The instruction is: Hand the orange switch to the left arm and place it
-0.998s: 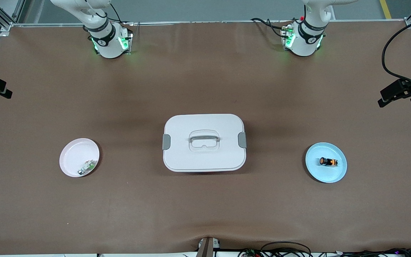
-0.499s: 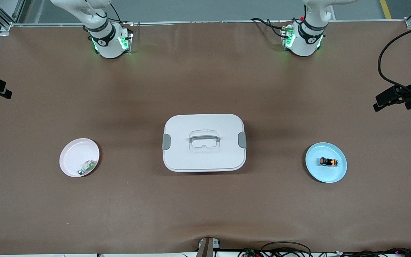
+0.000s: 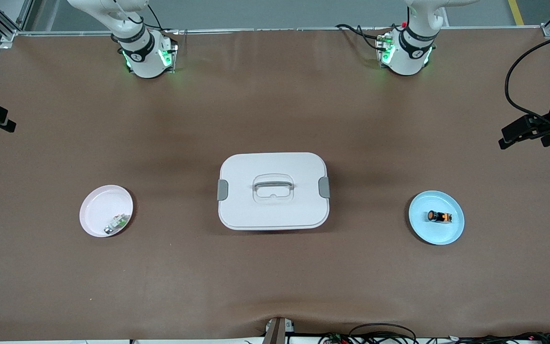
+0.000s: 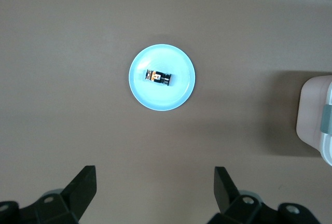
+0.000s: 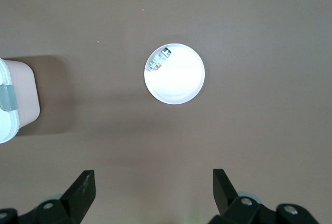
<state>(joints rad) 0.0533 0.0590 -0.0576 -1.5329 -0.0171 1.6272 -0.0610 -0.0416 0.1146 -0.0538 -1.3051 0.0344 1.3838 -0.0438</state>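
A large white plastic box (image 3: pixel 273 191) divides the table. At its three o'clock, the tiny orange switch (image 3: pixel 439 217) lies on a blue plate (image 3: pixel 423 229). The left gripper (image 4: pixel 155 190) hovers above, wide open, empty; the right gripper (image 5: pixel 153 190) likewise waits over a pink plate (image 5: pixel 181 86).

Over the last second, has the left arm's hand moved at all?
Yes. In the front view the left hand has shifted slightly inward from the table's edge toward the box and a little lower, nearer the blue plate.

The table (image 3: pixel 275 95) has a matt brown cloth-like cover. The box (image 3: pixel 273 210) looks smooth white plastic. The blue plate (image 3: pixel 420 229) and pink plate (image 3: pixel 96 205) look smooth.
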